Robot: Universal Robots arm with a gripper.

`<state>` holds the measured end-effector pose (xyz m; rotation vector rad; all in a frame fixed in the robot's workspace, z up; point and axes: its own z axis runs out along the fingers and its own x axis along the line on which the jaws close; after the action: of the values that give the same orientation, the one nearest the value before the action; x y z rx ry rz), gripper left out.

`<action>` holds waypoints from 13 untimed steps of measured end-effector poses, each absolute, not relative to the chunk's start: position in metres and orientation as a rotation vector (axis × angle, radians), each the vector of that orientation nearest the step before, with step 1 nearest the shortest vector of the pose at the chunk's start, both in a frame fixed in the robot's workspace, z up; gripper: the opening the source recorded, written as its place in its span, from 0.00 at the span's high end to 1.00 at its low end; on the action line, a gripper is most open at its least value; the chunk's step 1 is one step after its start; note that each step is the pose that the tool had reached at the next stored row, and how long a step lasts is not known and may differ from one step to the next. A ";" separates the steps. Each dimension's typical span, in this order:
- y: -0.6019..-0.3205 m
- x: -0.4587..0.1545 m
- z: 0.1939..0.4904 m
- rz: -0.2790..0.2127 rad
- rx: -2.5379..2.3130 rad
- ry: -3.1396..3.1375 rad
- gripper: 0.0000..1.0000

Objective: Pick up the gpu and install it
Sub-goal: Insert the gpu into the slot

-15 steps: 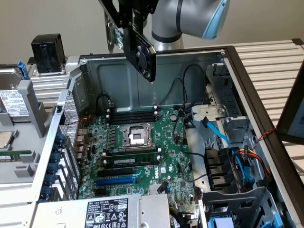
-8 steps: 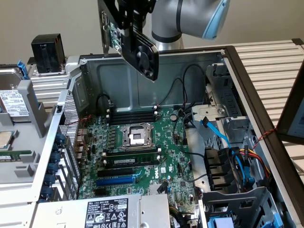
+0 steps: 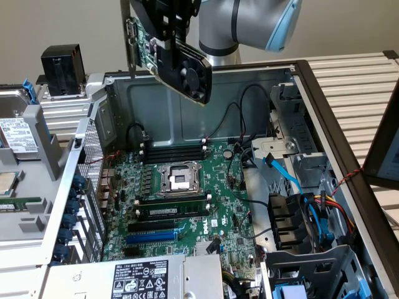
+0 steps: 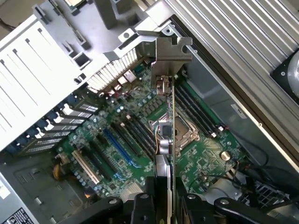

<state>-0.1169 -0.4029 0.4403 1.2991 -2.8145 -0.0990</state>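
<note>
gripper part-closed, fingers clamped on the upper edge of the gpu | gpu held in the air, on edge and tilted, fan shroud toward the exterior view's right, metal bracket at one end | well above the motherboard in the open case, apart from the blue slot

The exterior view looks obliquely into the case; the wrist view overhead shares its motherboard.
</note>
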 end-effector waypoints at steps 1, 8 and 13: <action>-0.403 -0.117 0.440 -0.098 1.325 -2.802 0.73; -0.403 -0.117 0.439 -0.094 1.498 -2.709 0.73; -0.403 -0.117 0.438 -0.091 1.620 -2.635 0.73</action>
<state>-0.1169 -0.4029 0.4383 1.6201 -2.6346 -0.0909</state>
